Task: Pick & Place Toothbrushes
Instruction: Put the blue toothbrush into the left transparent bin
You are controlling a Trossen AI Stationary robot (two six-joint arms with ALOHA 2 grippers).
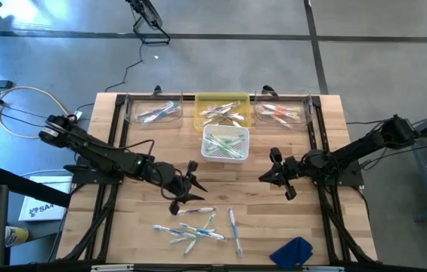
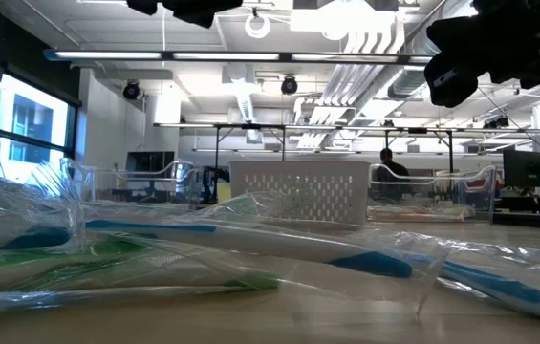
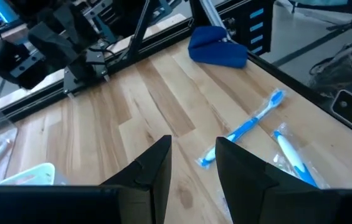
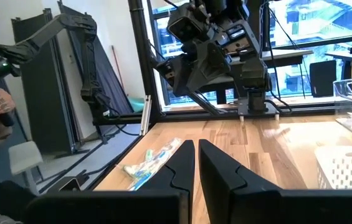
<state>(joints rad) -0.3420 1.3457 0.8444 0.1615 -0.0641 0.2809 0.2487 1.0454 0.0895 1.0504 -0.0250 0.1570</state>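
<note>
Several wrapped toothbrushes point(image 1: 192, 227), white with blue and green accents, lie loose on the wood near the table's near edge. One more toothbrush point(image 1: 233, 224) lies a little to their right. My left gripper point(image 1: 198, 185) hovers open above the table, just far of that pile. In the left wrist view a blue toothbrush point(image 3: 244, 129) lies beyond the left gripper point(image 3: 193, 152). My right gripper point(image 1: 262, 177) hangs shut over bare wood right of the middle. The right wrist view shows the right gripper point(image 4: 197, 152) and the pile of toothbrushes point(image 4: 154, 158) ahead of it.
Along the far edge stand a clear tray point(image 1: 153, 112), a yellow bin point(image 1: 232, 98) and another clear tray point(image 1: 304, 112), each with toothbrushes inside. A white basket point(image 1: 225, 133) sits in front of the yellow bin. A blue cloth point(image 1: 292, 251) lies at the near right corner.
</note>
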